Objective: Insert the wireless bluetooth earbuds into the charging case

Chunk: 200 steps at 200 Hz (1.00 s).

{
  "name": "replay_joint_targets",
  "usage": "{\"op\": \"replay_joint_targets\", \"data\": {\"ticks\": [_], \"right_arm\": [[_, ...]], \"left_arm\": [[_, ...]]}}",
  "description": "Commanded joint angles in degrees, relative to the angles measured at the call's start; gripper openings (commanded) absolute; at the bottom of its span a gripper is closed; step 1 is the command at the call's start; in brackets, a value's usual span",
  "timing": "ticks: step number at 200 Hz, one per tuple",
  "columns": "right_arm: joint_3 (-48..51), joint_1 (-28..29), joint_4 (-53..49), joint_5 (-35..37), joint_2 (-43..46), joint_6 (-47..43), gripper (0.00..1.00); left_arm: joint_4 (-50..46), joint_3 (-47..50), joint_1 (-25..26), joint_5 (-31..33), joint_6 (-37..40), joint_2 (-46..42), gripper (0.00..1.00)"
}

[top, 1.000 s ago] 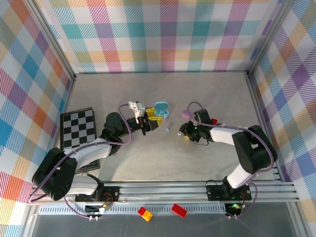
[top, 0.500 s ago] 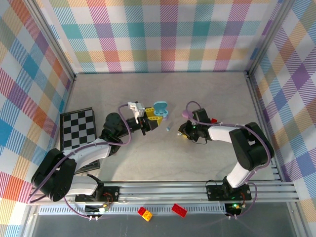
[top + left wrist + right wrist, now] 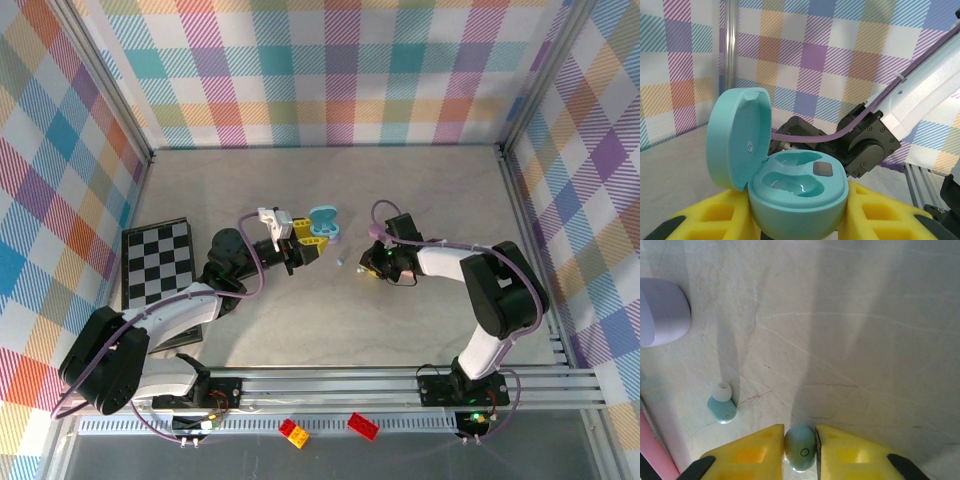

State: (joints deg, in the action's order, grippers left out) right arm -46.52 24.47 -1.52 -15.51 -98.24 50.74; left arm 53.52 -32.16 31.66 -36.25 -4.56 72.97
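My left gripper (image 3: 797, 227) is shut on the open teal charging case (image 3: 800, 192), holding it upright between yellow fingers (image 3: 715, 220). The lid (image 3: 737, 137) is tipped back and both wells are empty. From above, that case (image 3: 325, 219) hangs just past the left gripper (image 3: 306, 245). My right gripper (image 3: 800, 460) is down at the table, shut on a teal earbud (image 3: 800, 446) with a pad against each side. A second teal earbud (image 3: 721, 408) with a white tip lies loose on the table to its left. In the top view this bud (image 3: 341, 262) sits between the case and the right gripper (image 3: 366, 268).
A closed lavender case (image 3: 662, 312) rests on the table beyond the loose bud, also seen from above as the lavender case (image 3: 378, 230). A pink stick (image 3: 654, 452) lies at the left edge. A checkerboard (image 3: 158, 260) lies at the left; two toy bricks (image 3: 293, 432) sit on the front rail.
The right gripper's jaws have closed onto the teal earbud and the arm has shifted slightly left. The left arm and the case have not moved.
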Motion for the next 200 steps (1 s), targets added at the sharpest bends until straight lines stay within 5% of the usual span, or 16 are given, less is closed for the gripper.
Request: {"op": "replay_joint_targets", "data": {"ticks": [1,67,200], "right_arm": [[-1.0,0.5,-4.1,0.0,-2.0,-2.3,0.23],[-1.9,0.5,-6.6,0.8,-1.5,-5.3,0.18],[-5.0,0.6,-22.7,11.1,16.3,-15.1,0.18]], "left_arm": [[0.3,0.7,-0.4,0.6,1.5,-1.3,0.37],[-0.6,0.6,-0.4,0.8,3.4,-1.4,0.37],[-6.3,-0.4,0.2,6.9,12.8,2.6,0.37]]}}
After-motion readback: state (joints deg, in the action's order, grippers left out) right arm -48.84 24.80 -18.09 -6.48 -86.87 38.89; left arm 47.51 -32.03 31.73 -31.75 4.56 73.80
